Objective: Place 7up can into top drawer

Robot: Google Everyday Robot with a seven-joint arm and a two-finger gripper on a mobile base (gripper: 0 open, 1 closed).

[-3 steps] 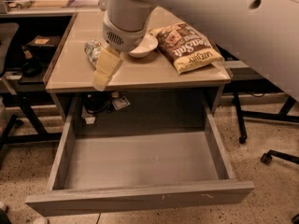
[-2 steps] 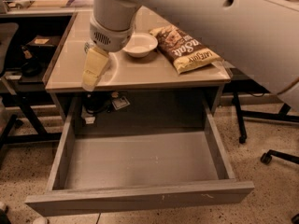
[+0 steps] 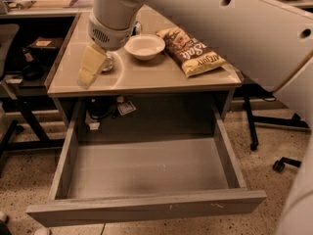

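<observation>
The 7up can (image 3: 108, 63) lies on the desk top (image 3: 146, 77) near its left side. Only a small silvery part of it shows behind my gripper. My gripper (image 3: 91, 66) hangs from the big white arm over the desk's left part, right in front of the can and covering most of it. I cannot tell whether it touches the can. The top drawer (image 3: 146, 166) is pulled wide open below the desk, grey wood-grain, with nothing inside.
A white bowl (image 3: 145, 46) and a brown snack bag (image 3: 193, 50) lie on the desk to the right of the can. A black desk (image 3: 29, 58) stands at the left. Chair legs and castors (image 3: 281, 163) are at the right. Cables and a box (image 3: 105, 109) sit under the desk.
My gripper has moved a little left over the desk top, still beside the bowl, and now covers most of the can. The drawer has not moved.
</observation>
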